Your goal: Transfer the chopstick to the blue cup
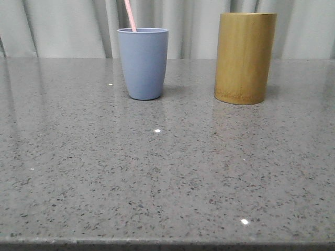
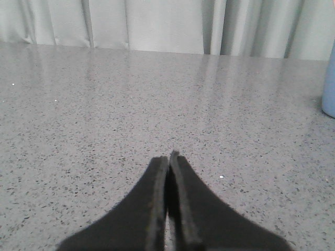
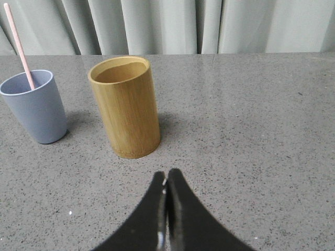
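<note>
A pale pink chopstick (image 1: 130,15) stands in the blue cup (image 1: 143,63), leaning left, with only its upper end showing. The right wrist view shows the same chopstick (image 3: 18,44) inside the blue cup (image 3: 35,107). My left gripper (image 2: 168,157) is shut and empty over bare table, and a sliver of the blue cup (image 2: 329,89) shows at that view's edge. Shut and empty as well, my right gripper (image 3: 166,175) sits on the near side of the bamboo cylinder (image 3: 125,107). Neither gripper appears in the front view.
A tall yellow-brown bamboo cylinder (image 1: 245,57) stands to the right of the blue cup; its inside looks empty in the right wrist view. Grey speckled tabletop (image 1: 167,172) stretches to the front edge. Pale curtains (image 1: 68,26) hang behind.
</note>
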Controlling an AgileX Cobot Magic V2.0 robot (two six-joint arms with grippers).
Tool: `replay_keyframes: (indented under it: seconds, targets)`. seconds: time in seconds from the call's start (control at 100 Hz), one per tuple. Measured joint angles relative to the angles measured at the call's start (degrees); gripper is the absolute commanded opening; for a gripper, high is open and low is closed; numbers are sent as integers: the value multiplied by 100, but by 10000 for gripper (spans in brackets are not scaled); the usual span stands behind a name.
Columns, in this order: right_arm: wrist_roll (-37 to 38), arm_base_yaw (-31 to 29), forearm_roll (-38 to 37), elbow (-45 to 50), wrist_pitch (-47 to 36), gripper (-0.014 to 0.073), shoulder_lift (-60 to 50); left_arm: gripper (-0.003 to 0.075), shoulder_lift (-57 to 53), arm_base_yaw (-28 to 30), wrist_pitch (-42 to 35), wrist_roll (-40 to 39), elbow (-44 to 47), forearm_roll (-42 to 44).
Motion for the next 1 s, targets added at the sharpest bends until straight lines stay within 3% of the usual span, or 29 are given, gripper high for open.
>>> replay_keyframes:
  seconds: [0.63, 1.0]
  targets:
    - [0, 0, 0, 75, -77, -97, 0, -19, 0, 0, 0, 0, 0, 0]
    - [0, -12, -12, 1051, -1580, -97, -142, -19, 0, 0, -4, 0, 0, 0]
